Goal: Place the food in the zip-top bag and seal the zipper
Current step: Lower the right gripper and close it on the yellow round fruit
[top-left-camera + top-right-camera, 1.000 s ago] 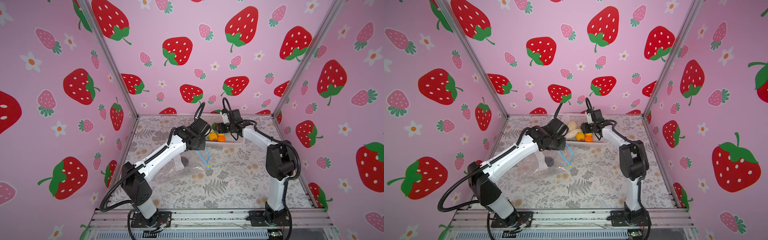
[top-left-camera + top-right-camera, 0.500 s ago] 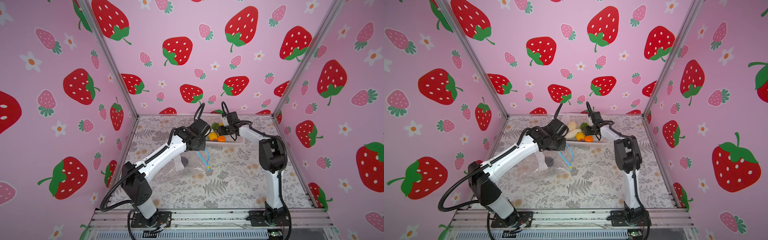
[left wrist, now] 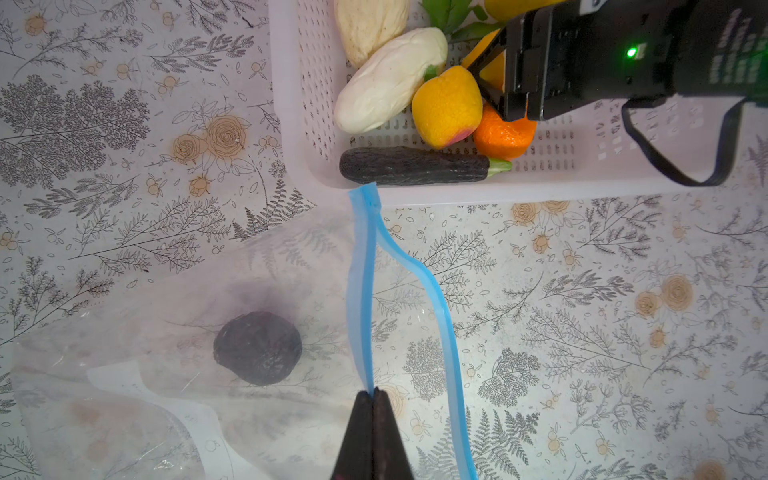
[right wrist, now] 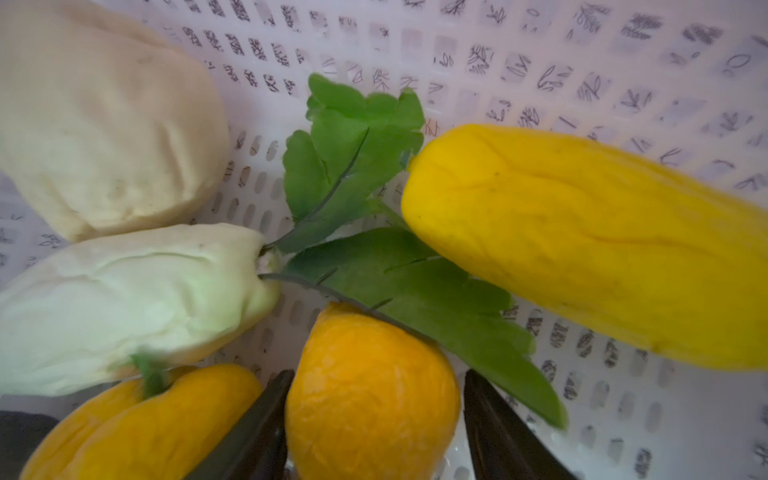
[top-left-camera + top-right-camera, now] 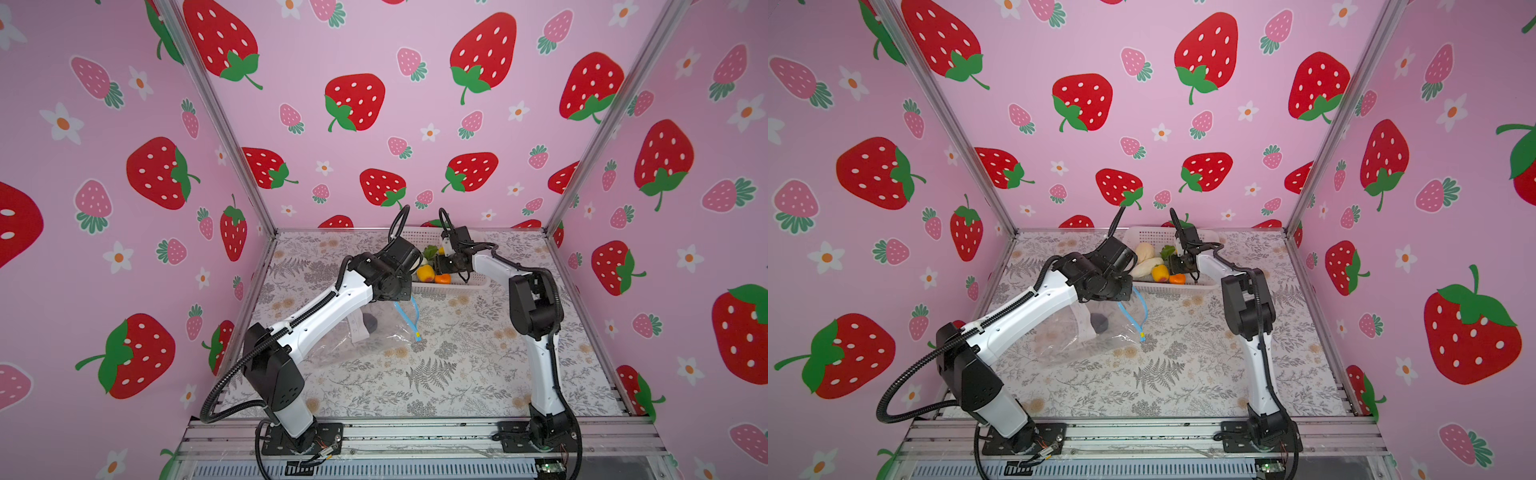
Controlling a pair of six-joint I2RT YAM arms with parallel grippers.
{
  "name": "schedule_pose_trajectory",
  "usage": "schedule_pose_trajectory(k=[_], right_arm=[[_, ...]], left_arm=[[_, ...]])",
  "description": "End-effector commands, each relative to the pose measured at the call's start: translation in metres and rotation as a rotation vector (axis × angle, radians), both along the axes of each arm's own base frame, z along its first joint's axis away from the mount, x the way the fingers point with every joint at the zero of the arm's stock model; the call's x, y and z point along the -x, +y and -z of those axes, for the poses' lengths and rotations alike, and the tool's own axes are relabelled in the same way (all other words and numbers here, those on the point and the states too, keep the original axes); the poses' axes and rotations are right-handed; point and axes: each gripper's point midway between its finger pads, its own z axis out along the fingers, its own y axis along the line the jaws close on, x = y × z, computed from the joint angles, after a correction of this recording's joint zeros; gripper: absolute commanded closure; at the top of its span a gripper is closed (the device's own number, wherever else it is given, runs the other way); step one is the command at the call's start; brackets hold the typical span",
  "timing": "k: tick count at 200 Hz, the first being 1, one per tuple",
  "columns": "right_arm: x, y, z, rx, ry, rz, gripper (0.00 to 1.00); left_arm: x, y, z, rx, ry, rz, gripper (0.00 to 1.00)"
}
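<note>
While the left fingers [image 3: 359,440] pinched shut on the zipper [image 3: 360,291], the right fingers [image 4: 262,432] stood open astride a yellow food piece in the basket [image 4: 623,415].

A dark food piece [image 5: 370,322] lies inside the zip-top bag [image 5: 382,340] near the basket [image 5: 461,286].

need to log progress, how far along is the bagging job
Done: one dark purple piece lies inside the zip-top bag. In hand: the left claw is shut on one lip of the zipper, holding the mouth open; the right claw straddles a yellow food piece in the basket, not gripping yet. Left: the other basket pieces, then sealing.
</note>
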Motion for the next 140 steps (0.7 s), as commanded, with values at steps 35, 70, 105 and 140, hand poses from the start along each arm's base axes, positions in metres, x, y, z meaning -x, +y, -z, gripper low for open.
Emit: schedule_pose_trajectory(k=[35,70,105,140], right_arm=[[-0.009,-0.006,-0.002,0.018,-0.005,0.017,0.39],[-0.01,-0.008,-0.013,0.004,-0.019,0.019,0.43],[-0.011,-0.01,-0.027,-0.003,-0.036,0.026,0.43],[-0.012,-0.011,-0.042,-0.017,-0.062,0.029,0.44]], left_arm=[[-0.002,-0.001,0.003,0.004,0.007,-0.005,1.0],[-0.003,-0.001,0.001,0.009,0.001,-0.007,1.0],[-0.002,-0.001,0.001,0.009,0.0,-0.007,1.0],[-0.002,0.0,0.002,0.013,-0.004,-0.012,1.0]])
